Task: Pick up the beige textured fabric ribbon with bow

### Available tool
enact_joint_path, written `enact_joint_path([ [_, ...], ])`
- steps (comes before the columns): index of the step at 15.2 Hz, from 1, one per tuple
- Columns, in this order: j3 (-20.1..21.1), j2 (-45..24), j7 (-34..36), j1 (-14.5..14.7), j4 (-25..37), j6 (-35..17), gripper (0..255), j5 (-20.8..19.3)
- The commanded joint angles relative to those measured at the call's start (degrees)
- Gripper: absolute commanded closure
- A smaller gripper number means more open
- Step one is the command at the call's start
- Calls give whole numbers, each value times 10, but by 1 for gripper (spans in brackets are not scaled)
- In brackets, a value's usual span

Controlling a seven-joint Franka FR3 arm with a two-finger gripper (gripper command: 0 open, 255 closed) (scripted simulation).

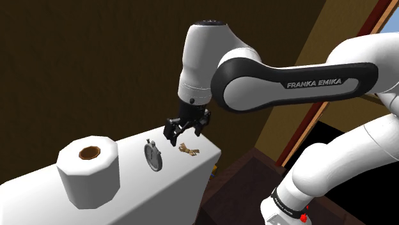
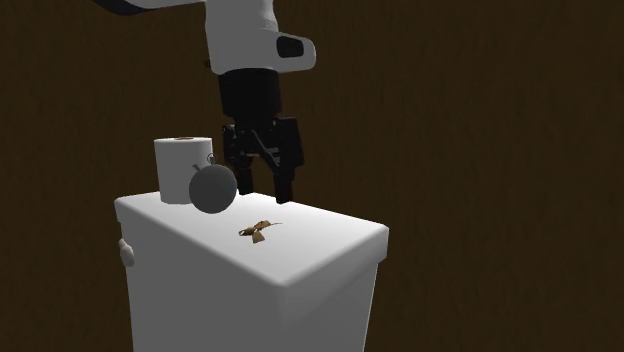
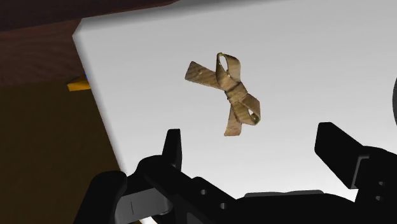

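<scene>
The ribbon with its bow (image 3: pixel 229 92) is tan and ribbed, and lies flat on a white tank-like top (image 3: pixel 305 76), near the top's edge. My gripper (image 3: pixel 254 153) hangs open a little above it, fingers wide apart and touching nothing. In the shoulder view the gripper (image 1: pixel 185 131) hovers just above and to the left of the ribbon (image 1: pixel 188 151). In the second exterior view the gripper (image 2: pixel 263 188) is above and slightly behind the ribbon (image 2: pixel 259 230).
A grey stopwatch (image 1: pixel 153 155) stands upright on the white top (image 1: pixel 195 169), close to the gripper. A white paper roll (image 1: pixel 89 169) stands farther along. A small yellow object (image 3: pixel 77 84) lies below the top's edge. Dark walls surround.
</scene>
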State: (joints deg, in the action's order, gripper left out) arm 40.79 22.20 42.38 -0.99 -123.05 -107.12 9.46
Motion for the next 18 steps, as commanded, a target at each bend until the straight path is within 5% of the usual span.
enact_joint_path([
  [1, 7, -7, 6, -1, -8, -15, 0, -2],
  [7, 16, -14, 11, -1, -38, -51, 0, -2],
  [8, 15, -14, 10, -1, -38, -51, 255, -2],
  [18, 14, -12, 9, -1, -32, -43, 255, -2],
])
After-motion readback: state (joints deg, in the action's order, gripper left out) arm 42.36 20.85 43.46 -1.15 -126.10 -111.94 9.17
